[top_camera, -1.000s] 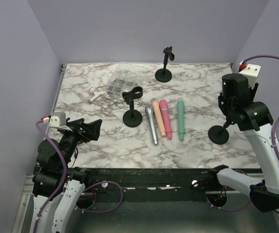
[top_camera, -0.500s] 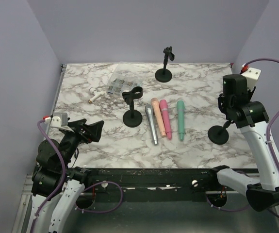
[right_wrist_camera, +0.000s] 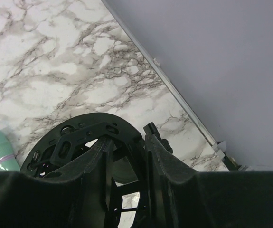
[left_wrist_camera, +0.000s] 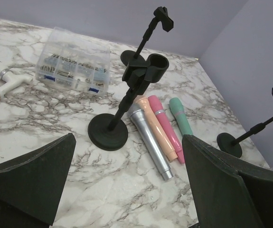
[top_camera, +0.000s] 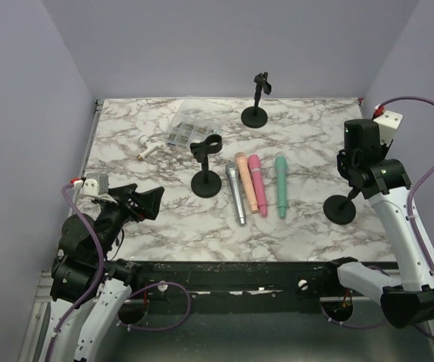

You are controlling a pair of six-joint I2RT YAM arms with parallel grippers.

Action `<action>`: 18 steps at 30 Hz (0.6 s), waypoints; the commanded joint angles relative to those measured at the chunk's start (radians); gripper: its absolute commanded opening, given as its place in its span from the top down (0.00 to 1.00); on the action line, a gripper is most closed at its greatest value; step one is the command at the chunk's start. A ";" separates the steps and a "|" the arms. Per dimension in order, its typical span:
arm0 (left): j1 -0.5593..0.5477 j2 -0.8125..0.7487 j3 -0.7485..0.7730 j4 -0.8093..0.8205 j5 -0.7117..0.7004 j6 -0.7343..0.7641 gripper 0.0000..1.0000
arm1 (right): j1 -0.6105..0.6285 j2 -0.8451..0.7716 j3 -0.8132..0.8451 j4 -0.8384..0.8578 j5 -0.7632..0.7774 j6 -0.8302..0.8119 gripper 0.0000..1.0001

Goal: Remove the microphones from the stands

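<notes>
The left gripper hangs high at the near left edge of the table, its fingers spread wide with nothing between them. The right gripper sits on top of the right-hand stand, right at its clip. The wrist view shows the clip and round base close under the fingers, but I cannot tell whether they are clenched on it or slack.

No stand appears to carry a microphone, so the step in hand is probably gripping this stand's clip. To let go well afterwards, the fingers should part fully and the arm should rise straight up along the stem. A sideways drag could tip the light stand onto the green microphone near its base.

That microphone, the nearest to the stand, is likely the one just taken off. It lies flat mid-table, mint green and tapered with a pale band. It is at the right of a row, set a little apart from the pink microphone, the peach microphone and the silver microphone.

Left of the row, the middle stand has an empty ring clip. Farther back lie a clear parts box and a white fitting. The rear stand is bare.
</notes>
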 commanded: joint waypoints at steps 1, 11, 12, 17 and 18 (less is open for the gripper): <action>-0.012 0.019 -0.016 0.033 -0.018 0.006 0.02 | -0.034 0.046 -0.083 -0.129 -0.094 0.052 0.70; -0.015 0.026 -0.033 0.042 -0.015 -0.001 0.01 | -0.111 0.071 -0.167 -0.052 -0.258 0.080 0.70; -0.015 0.025 -0.033 0.041 -0.015 -0.001 0.01 | -0.120 0.075 -0.174 -0.046 -0.268 0.085 0.70; -0.016 0.023 -0.035 0.037 -0.016 -0.001 0.02 | -0.148 0.091 -0.196 -0.024 -0.267 0.092 0.71; -0.016 0.020 -0.035 0.037 -0.015 -0.001 0.02 | -0.149 0.096 -0.197 -0.023 -0.270 0.093 0.71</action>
